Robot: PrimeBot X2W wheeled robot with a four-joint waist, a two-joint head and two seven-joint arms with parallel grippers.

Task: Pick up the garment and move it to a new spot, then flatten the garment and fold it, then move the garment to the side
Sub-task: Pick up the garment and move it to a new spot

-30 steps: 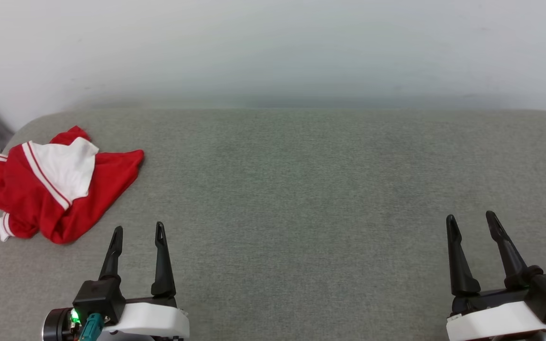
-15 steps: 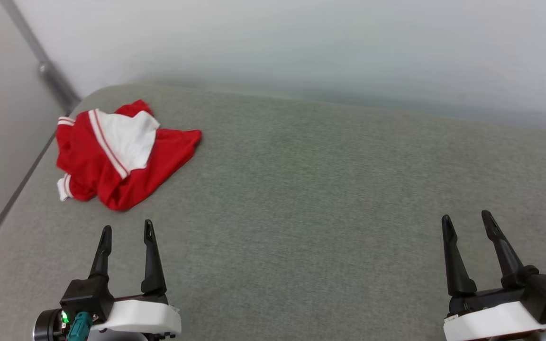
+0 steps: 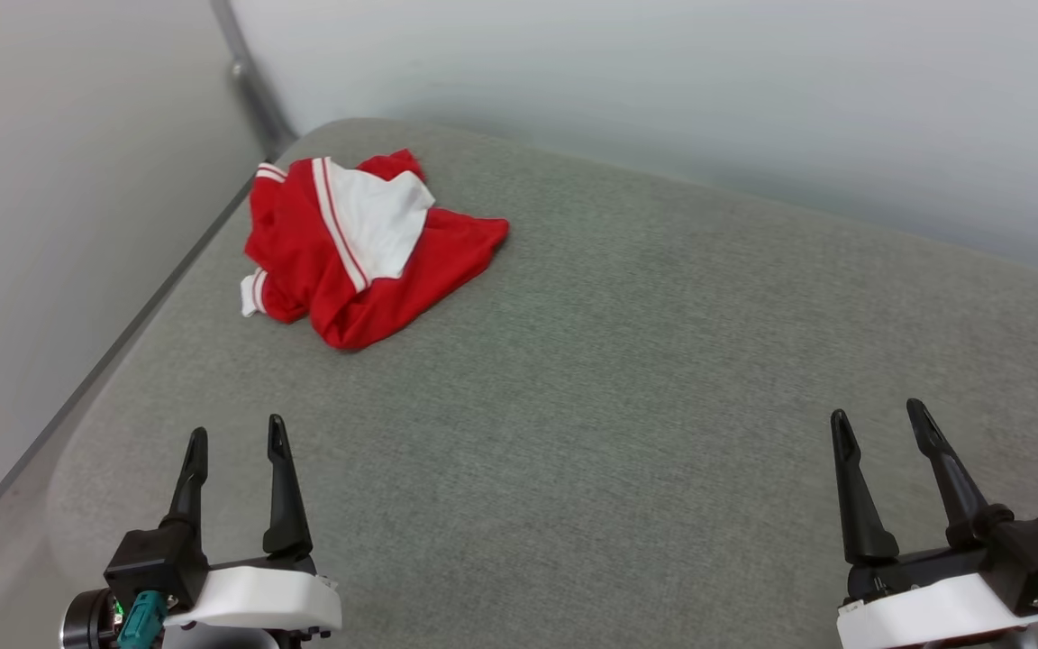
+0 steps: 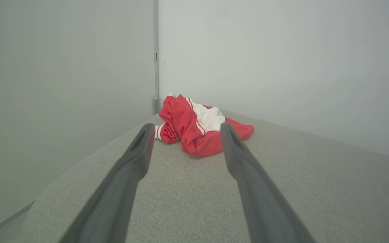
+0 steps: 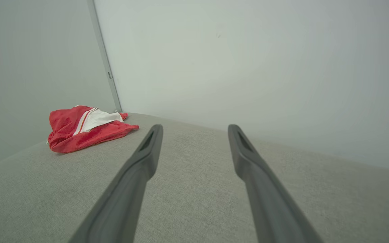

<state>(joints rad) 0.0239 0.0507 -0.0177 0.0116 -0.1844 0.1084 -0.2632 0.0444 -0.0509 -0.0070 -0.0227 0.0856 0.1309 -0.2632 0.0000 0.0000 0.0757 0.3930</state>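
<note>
Sprawling diagonally, garment [image 3: 366, 257], hem perhaps rightward

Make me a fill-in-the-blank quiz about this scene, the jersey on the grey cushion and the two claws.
The garment lies crumpled near the far ____ corner of the grey cushion.
The left claw and the right claw both stand ____, holding nothing.
The garment is mainly ____ with a white panel.
Missing words: left; open; red.
</note>
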